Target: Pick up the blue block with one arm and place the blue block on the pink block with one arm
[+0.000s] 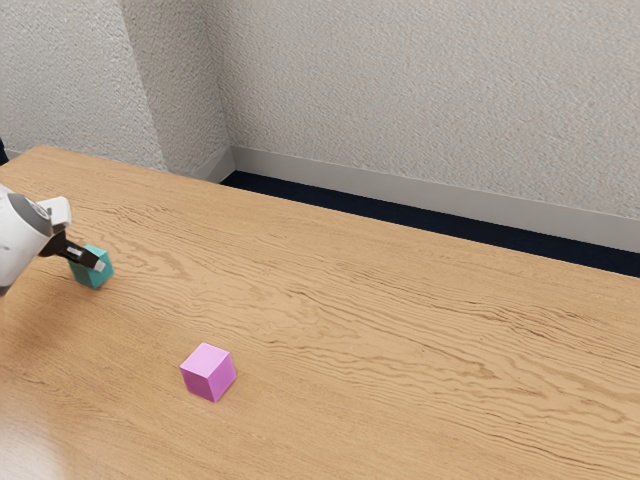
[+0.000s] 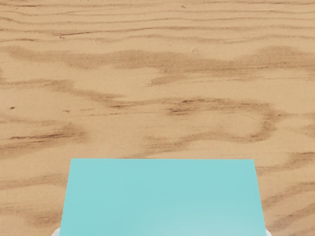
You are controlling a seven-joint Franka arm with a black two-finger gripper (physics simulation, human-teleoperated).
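1. At the exterior view's left edge, the gripper [image 1: 82, 257] is at the blue block [image 1: 99, 272]; I cannot tell whether it is closed on the block.
2. Likely step: the pickup. The next move calls for a secure lift, then carrying it to the pink block [image 1: 208, 371], well apart.

Block [image 1: 101, 277] at pincer [image 1: 91, 263], second block [image 1: 208, 372] well apart, both on table [image 1: 400, 330]

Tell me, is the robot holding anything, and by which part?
That cannot be told for sure. The gripper sits right at the blue block, against its upper part, but whether it actually grips the block is not visible.
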